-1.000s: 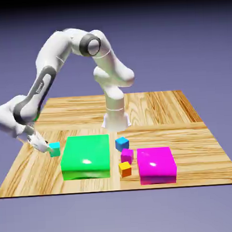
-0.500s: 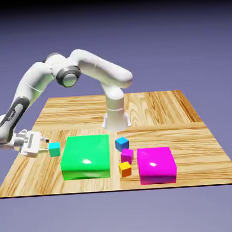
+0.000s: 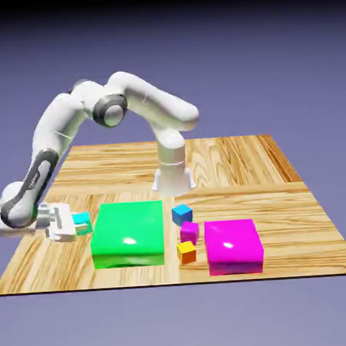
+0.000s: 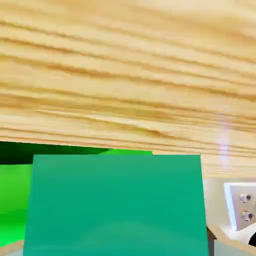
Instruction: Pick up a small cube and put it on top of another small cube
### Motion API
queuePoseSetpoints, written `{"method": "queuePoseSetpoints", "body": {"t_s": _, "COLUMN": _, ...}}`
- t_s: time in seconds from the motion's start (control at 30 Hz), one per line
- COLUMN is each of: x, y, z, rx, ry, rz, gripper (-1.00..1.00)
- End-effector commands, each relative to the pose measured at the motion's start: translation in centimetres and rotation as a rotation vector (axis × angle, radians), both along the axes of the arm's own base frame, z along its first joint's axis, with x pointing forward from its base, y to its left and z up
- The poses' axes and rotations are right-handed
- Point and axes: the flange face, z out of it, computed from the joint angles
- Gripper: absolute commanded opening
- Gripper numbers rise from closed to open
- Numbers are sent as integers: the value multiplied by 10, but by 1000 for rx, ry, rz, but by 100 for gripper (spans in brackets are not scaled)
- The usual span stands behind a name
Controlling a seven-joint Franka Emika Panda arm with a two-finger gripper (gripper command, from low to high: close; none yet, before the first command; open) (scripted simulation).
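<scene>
One small cube (image 3: 82,219), cyan | sits betw. pincer (image 3: 77,225) fingertips, fills hand view | pincer clamped on it | just left of green block (image 3: 128,233)

A big green block (image 3: 128,233) and magenta block (image 3: 234,246) sit on the wooden table (image 3: 233,161).

We see the cyan cube (image 3: 81,219) low at the table's near-left edge in the exterior view, just left of the green block (image 3: 128,233), flat and square-on. Hand view: it (image 4: 117,205) fills the lower frame, teal face upright, clamped between the gripper (image 3: 77,225) fingers.
</scene>
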Motion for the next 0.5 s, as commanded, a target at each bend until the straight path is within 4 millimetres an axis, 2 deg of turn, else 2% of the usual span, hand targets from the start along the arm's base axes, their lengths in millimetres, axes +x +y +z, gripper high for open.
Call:
{"method": "queuePoseSetpoints", "body": {"t_s": 0.0, "x": 24, "y": 1, "z": 19, "rx": -19, "ry": -56, "rz": 10, "gripper": -100}}
{"method": "queuePoseSetpoints", "body": {"t_s": 0.13, "x": 111, "y": 18, "z": 106, "rx": -85, "ry": -275, "rz": 51, "gripper": -100}}
{"method": "queuePoseSetpoints", "body": {"t_s": 0.2, "x": 136, "y": 63, "z": 120, "rx": -80, "ry": -293, "rz": 159, "gripper": -100}}
{"method": "queuePoseSetpoints", "body": {"t_s": 0.27, "x": 150, "y": 114, "z": 122, "rx": -68, "ry": -282, "rz": 287, "gripper": -100}}
{"method": "queuePoseSetpoints", "body": {"t_s": 0.37, "x": 157, "y": 194, "z": 117, "rx": -52, "ry": -246, "rz": 501, "gripper": -100}}
{"method": "queuePoseSetpoints", "body": {"t_s": 0.47, "x": 152, "y": 273, "z": 114, "rx": -46, "ry": -216, "rz": 727, "gripper": -100}}
